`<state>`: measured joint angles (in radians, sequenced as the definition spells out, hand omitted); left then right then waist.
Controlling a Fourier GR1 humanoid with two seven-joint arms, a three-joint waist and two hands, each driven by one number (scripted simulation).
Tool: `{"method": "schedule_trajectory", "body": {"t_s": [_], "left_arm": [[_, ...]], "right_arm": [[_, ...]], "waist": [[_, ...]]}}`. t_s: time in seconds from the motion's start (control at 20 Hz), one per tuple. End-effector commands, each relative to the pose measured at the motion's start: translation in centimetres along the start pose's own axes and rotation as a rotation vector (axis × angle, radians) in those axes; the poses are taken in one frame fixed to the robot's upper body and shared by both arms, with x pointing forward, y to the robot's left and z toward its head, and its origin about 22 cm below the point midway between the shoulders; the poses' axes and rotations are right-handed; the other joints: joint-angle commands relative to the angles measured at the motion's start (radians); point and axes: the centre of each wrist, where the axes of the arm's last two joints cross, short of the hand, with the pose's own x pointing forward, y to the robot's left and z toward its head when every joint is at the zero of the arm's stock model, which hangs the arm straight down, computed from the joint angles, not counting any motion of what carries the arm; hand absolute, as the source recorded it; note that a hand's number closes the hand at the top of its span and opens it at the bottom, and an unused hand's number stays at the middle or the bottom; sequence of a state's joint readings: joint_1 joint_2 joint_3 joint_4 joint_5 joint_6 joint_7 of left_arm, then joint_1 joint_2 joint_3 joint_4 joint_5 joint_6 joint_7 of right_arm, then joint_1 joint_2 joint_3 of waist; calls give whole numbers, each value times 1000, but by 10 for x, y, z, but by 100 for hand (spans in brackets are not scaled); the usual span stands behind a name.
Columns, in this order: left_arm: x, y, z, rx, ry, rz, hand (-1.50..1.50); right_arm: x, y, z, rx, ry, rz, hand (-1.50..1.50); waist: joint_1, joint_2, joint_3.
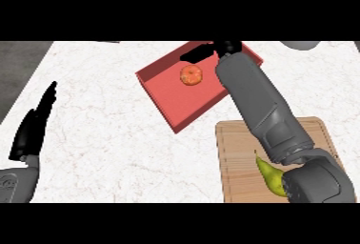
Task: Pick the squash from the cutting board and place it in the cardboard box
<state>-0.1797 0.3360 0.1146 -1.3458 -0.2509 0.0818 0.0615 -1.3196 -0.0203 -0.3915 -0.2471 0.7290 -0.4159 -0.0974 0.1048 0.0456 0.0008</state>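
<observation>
Resting at the counter's left edge, my left hand (34,125) stands with fingers straight, out of the way. An orange squash (191,75) lies in the red box (163,91), apparently delivered. My right hand (226,46) reaches over the box's far rim just beyond it; whether those fingers are released I cannot tell. A yellow-green fruit (271,176) stays on the cutting board (237,162).

A white marble-patterned counter (126,138) with faint reddish veins fills most of the view, a dark grey strip (17,66) borders it at the upper left, and part of a pale grey rounded object (302,45) shows at the top right edge.
</observation>
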Motion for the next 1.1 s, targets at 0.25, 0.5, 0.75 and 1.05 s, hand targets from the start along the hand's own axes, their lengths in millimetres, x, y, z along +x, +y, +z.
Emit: {"method": "schedule_trajectory", "body": {"t_s": [0.25, 0.5, 0.75, 1.05], "left_arm": [[-18, 9, 5, 6, 28, -9, 0], [-6, 17, -4, 47, 46, -12, 0], [-8, 10, 1, 58, 56, 2, 0], [-24, 29, 5, 44, 72, 9, 0]], "right_arm": [[-17, -42, -12, -184, -68, -259, -150], [-60, -77, -10, -190, -39, -333, -150], [-103, -122, -3, -235, 6, -304, -150], [-154, -172, 18, -200, 35, -247, -150]], "waist": [[-27, -13, 0], [-55, -22, 0], [-72, -32, 0], [-76, -32, 0]]}}
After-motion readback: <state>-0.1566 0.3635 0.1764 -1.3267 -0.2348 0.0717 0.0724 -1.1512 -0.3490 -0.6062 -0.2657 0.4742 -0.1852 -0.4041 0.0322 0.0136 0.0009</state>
